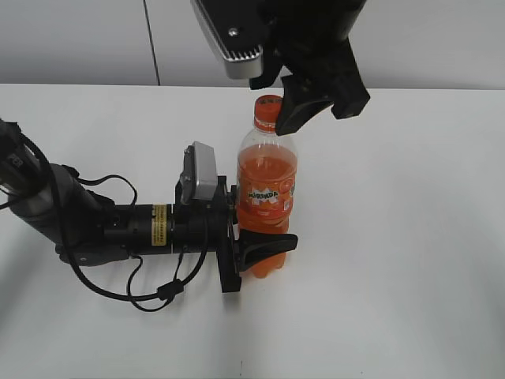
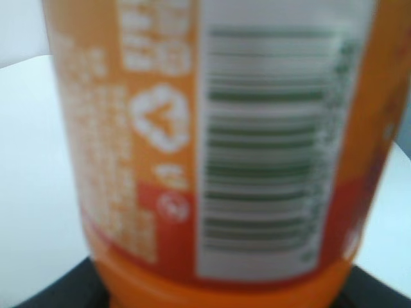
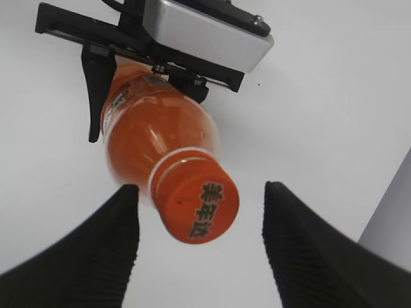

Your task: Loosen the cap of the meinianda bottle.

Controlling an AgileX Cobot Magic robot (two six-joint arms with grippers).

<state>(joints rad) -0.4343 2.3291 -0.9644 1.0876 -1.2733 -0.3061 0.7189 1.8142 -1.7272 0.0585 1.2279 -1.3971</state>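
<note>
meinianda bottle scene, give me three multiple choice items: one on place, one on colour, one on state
1. Where does the left pincer hold the meinianda bottle?
A. at the cap
B. on the lower body
C. it does not touch it

2. What colour is the cap?
A. orange
B. blue
C. white

3. How does the right pincer stand?
A. shut on the cap
B. shut on the label
C. open, a finger on each side of the cap

Key: 1 B, the exterior view shows its dark fingers clamped round the lower body, below the label. 2 A, the right wrist view shows an orange top with dark print. 3 C, that view shows both ribbed fingers apart from the cap, with white table between.
</note>
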